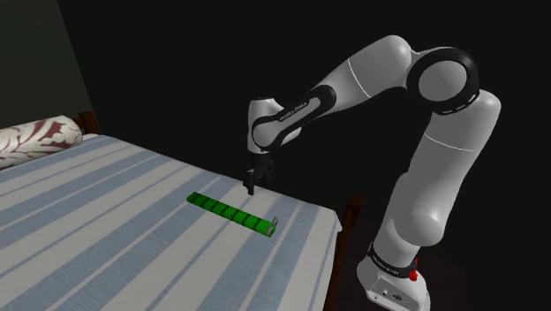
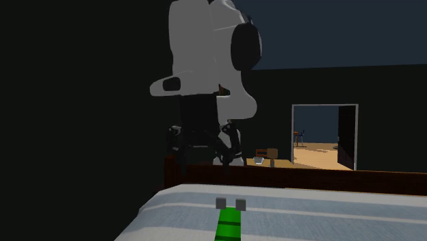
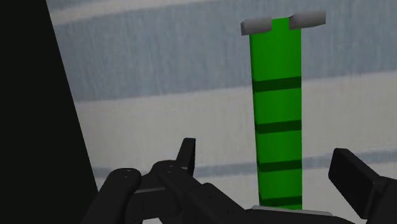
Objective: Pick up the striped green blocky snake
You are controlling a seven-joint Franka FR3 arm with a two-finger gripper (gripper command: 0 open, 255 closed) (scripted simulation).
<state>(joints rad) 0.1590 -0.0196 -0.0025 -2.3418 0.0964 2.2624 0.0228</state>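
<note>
The green blocky snake (image 1: 234, 213) lies flat and straight on the striped bed cover (image 1: 106, 230), near the bed's edge by the stand. It has dark green bands and two small grey blocks at its head (image 2: 230, 203). My black gripper (image 1: 254, 181) hangs a little above the snake's middle, on its far side in the shoulder view. In the wrist view the snake (image 3: 275, 114) runs up between the fingers, closer to one finger (image 3: 356, 178) than the other (image 3: 186, 154). The gripper (image 3: 270, 168) is open and neither finger touches the snake.
A patterned red and white pillow (image 1: 35, 140) lies at the bed's far left. The dark wooden bed frame (image 2: 301, 179) runs behind the snake. A lit doorway (image 2: 325, 137) opens beyond it. The stand (image 1: 393, 283) sits past the bed's edge.
</note>
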